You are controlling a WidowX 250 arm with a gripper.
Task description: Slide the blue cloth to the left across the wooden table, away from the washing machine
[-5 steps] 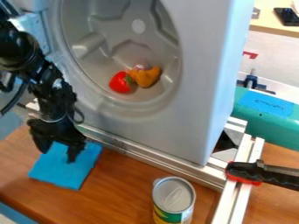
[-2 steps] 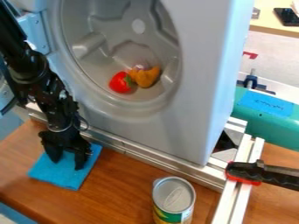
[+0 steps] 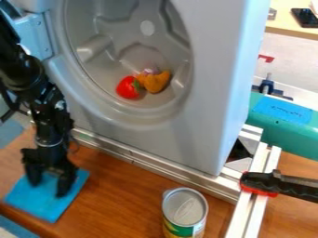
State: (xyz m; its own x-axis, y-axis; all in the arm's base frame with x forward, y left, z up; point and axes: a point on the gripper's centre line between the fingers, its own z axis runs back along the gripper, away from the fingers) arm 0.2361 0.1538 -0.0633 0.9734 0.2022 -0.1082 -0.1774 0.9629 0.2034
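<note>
- The black gripper (image 3: 48,183) is at the lower left of the view, pointing down, with its two fingers set apart and their tips down on a blue cloth (image 3: 46,205).
- The cloth lies flat on a brown wooden table (image 3: 124,200), near the table's edge, and spreads out under and around the fingertips.
- The black arm (image 3: 22,72) comes in from the upper left and hangs down in front of the left side of a big grey panel (image 3: 208,116).
- The panel stands upright behind the cloth and has a wide round hollow (image 3: 127,42) in its face.
- Low in the hollow sit a red toy (image 3: 128,88) with a bit of green on it and, touching it on the right, an orange toy (image 3: 157,82); a small pale purple piece (image 3: 148,71) shows at the top of the orange one.
- A metal rail (image 3: 152,165) runs along the foot of the panel, between it and the open part of the table.
- A tin can (image 3: 185,209) stands upright on the table in front of the rail, well apart from the cloth.
- At the right, a black clamp (image 3: 292,187) with red pads grips the metal frame, and a teal case (image 3: 295,135) bearing a blue label (image 3: 282,110) lies behind it.
</note>
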